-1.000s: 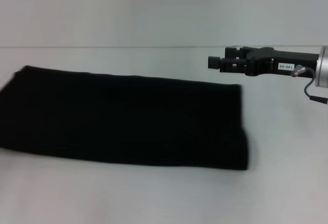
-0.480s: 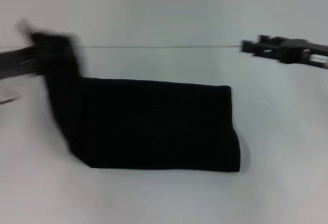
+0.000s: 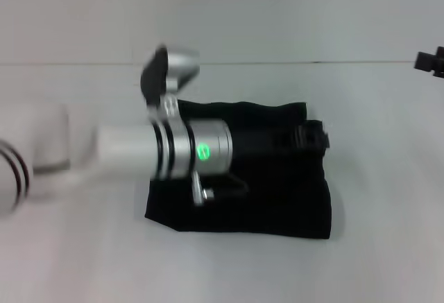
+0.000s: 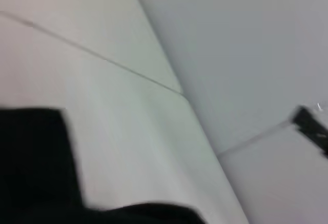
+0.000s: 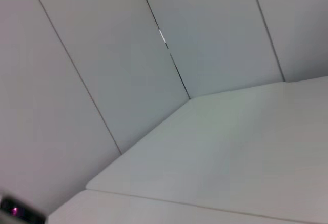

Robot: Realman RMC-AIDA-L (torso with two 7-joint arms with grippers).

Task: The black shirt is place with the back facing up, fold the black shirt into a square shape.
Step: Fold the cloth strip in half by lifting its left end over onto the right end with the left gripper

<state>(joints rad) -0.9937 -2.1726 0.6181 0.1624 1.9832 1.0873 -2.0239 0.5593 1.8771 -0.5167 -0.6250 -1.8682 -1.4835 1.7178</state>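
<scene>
Blur over most of the left arm, a white and silver jointed limb with a green light on its wrist, reaching from the left edge across the middle of the head view. Beneath it, lying on the pale grey table near centre: the black shirt, matte short-sleeved cloth, being folded over into a compact, roughly squarish shape with a rumpled far-right corner. Left part of the cloth hidden under the wrist. No lettering or label legible anywhere; only plain black fabric showing. At the shirt's far-right corner, the left gripper, black and jointed, low over or touching the cloth; cannot tell whether spread, pressed together or pinching fabric. Far right, cut off by the frame edge and well apart from the shirt: a small black part of the right gripper, fingers impossible to make out.
</scene>
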